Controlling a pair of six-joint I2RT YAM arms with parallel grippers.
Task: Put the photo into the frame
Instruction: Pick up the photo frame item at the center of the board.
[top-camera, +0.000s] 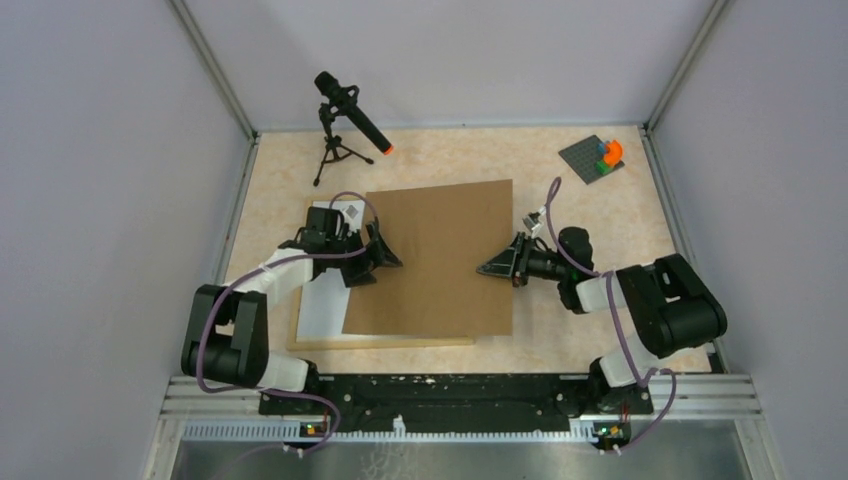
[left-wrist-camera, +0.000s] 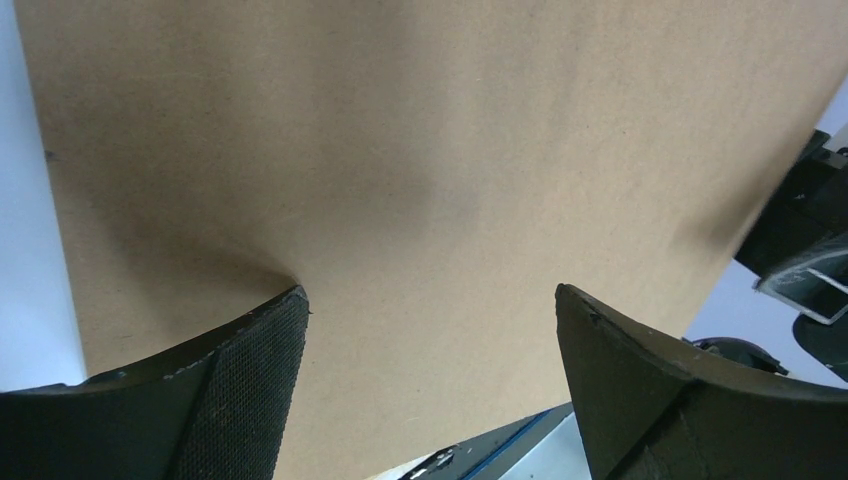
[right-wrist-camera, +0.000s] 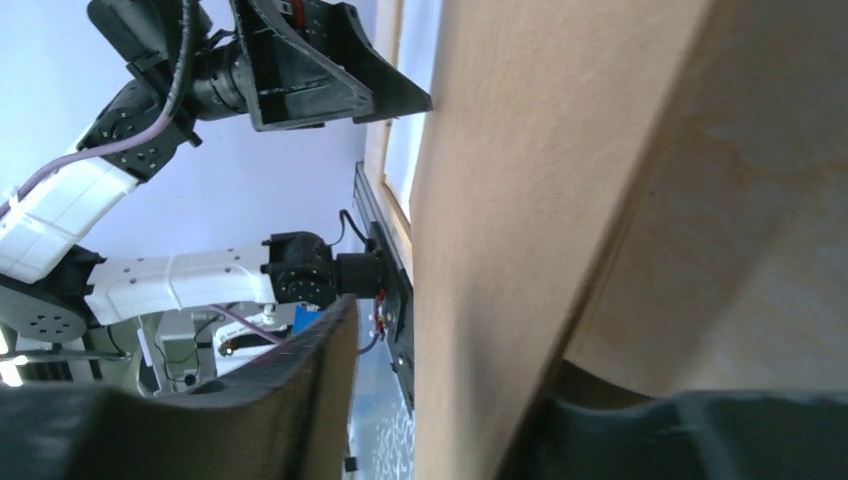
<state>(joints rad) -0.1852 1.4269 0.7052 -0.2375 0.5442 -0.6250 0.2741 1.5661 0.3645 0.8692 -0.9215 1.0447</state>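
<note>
A plain brown backing board (top-camera: 435, 260) lies over most of the frame, whose light wood strip (top-camera: 400, 343) shows along the near edge. A white sheet (top-camera: 320, 305) sticks out from under the board at the left. No sunset print shows, so the photo is hidden or face down. My left gripper (top-camera: 388, 256) is open at the board's left edge, its fingers spread over the board (left-wrist-camera: 430, 200). My right gripper (top-camera: 492, 268) is closing at the board's right edge. One finger (right-wrist-camera: 280, 400) stands clear of the board (right-wrist-camera: 500, 250) and the other (right-wrist-camera: 700, 440) is under it.
A black microphone on a small tripod (top-camera: 345, 120) stands at the back left. A grey plate with coloured bricks (top-camera: 598, 158) sits at the back right. A black rail (top-camera: 450, 395) runs along the front edge. Grey walls close in the sides.
</note>
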